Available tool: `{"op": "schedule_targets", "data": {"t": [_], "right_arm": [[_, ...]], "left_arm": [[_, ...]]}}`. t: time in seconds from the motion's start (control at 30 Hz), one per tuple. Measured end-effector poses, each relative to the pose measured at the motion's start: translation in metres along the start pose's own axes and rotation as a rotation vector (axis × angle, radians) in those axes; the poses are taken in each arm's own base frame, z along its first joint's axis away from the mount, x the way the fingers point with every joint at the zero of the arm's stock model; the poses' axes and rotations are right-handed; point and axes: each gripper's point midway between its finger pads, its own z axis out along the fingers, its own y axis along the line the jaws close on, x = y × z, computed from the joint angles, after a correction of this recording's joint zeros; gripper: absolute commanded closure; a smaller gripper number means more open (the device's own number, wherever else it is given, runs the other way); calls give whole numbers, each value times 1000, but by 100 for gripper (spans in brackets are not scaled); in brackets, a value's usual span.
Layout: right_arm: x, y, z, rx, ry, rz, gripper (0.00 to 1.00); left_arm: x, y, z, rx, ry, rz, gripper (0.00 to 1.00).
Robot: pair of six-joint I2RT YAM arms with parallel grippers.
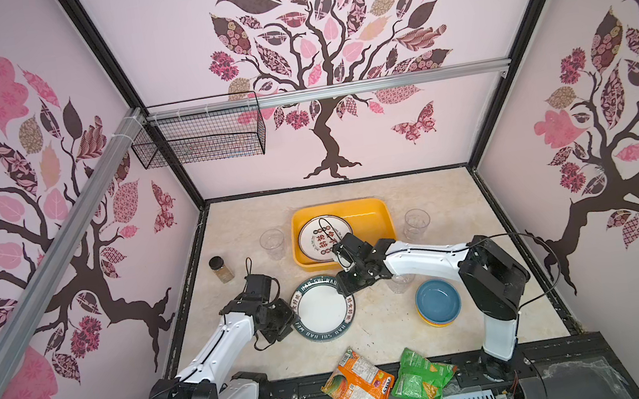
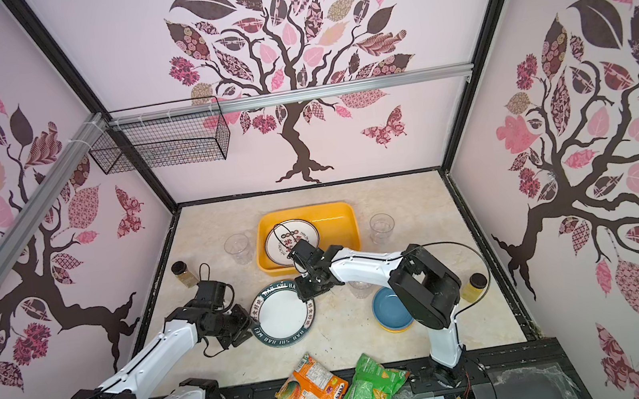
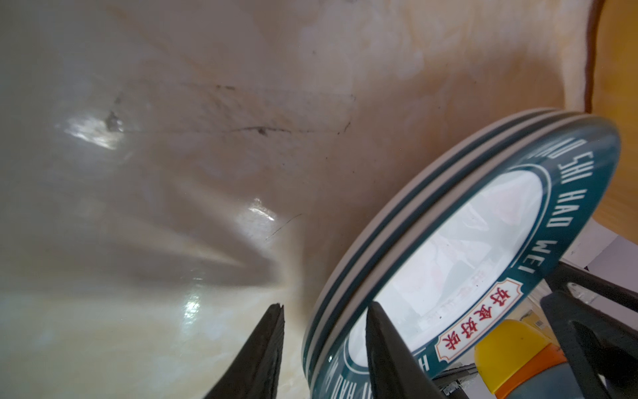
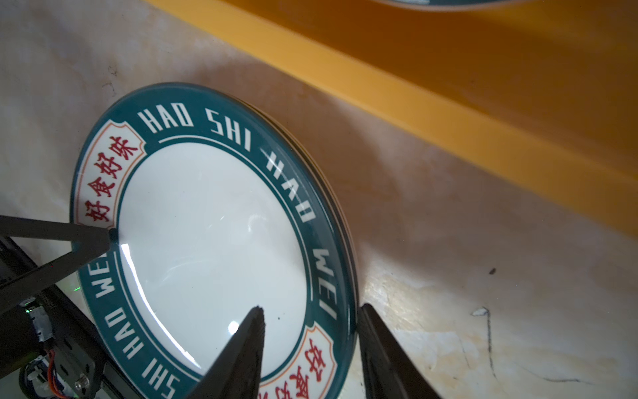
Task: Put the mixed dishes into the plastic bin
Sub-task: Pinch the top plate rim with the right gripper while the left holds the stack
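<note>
Straddling the rim of the green-rimmed plate [image 1: 322,308], the left fingers [image 3: 266,345] stand released; in the left wrist view one finger lies outside the rim with a strip of bare table [image 1: 385,326] showing between the two, and the other reaches over the plate's white face. The right fingers [image 4: 241,349] bracket the far right part of the same rim, one over the white face and one just beside the outer edge; whether they pinch it I cannot tell. The plate lies flat near the middle of the table, just in front of the plastic bin [image 1: 371,225] and outside it; its edge shows several bands in both wrist views, and I cannot tell whether it is one plate or a stack. Inside the bin, toward its left end, rests a white plate with red-black characters [image 1: 325,237]. The left cup [image 1: 272,242] stands beside the bin on one side and the right cup [image 1: 417,223] on the other, both on the table; a third cup [image 1: 402,282] shows partly under the right arm. A blue bowl [image 1: 437,298] tops a yellow and orange stack to the right of the green-rimmed plate, apart from it. A spice jar [image 1: 221,269] stands at the left; an orange snack bag [image 1: 357,388] and a green snack bag [image 1: 421,380] lie at the near edge.
</note>
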Motion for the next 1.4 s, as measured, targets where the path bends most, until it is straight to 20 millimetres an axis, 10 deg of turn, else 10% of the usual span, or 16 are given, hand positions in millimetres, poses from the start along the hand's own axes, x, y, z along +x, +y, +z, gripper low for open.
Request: {"op": "schedule_targets", "data": {"t": [0.83, 1.4], "right_arm": [[-2, 1, 2, 21, 5, -30, 76], [0, 4, 9, 26, 20, -52, 73]], "left_arm": [[-1, 0, 0, 3, -2, 1, 67], [1, 1, -2, 8, -10, 3, 68]]}}
